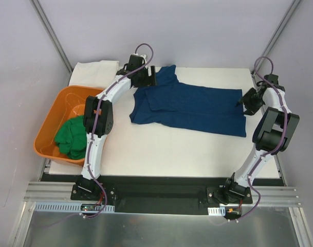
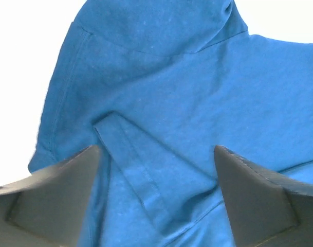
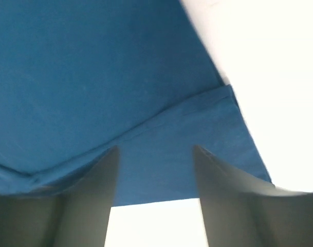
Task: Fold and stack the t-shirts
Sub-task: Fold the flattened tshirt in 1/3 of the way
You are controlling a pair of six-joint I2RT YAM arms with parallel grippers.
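Note:
A navy blue t-shirt [image 1: 192, 105] lies flat across the white table [image 1: 161, 152], its body folded lengthwise, collar end to the left. My left gripper [image 1: 147, 78] hovers over the collar and sleeve end. In the left wrist view it [image 2: 156, 148] stands open above the blue cloth [image 2: 171, 77], where a folded sleeve strip [image 2: 130, 154] lies between the fingers. My right gripper [image 1: 246, 101] is at the shirt's hem end. The right wrist view shows it [image 3: 155, 149] open over the hem corner [image 3: 94, 77], holding nothing. A green t-shirt [image 1: 71, 136] lies crumpled in the tub.
An orange plastic tub [image 1: 43, 128] sits on the table's left end, holding the green shirt. A white cloth [image 1: 97, 68] lies at the back left corner. Bare white table runs in front of the blue shirt down to the arm bases.

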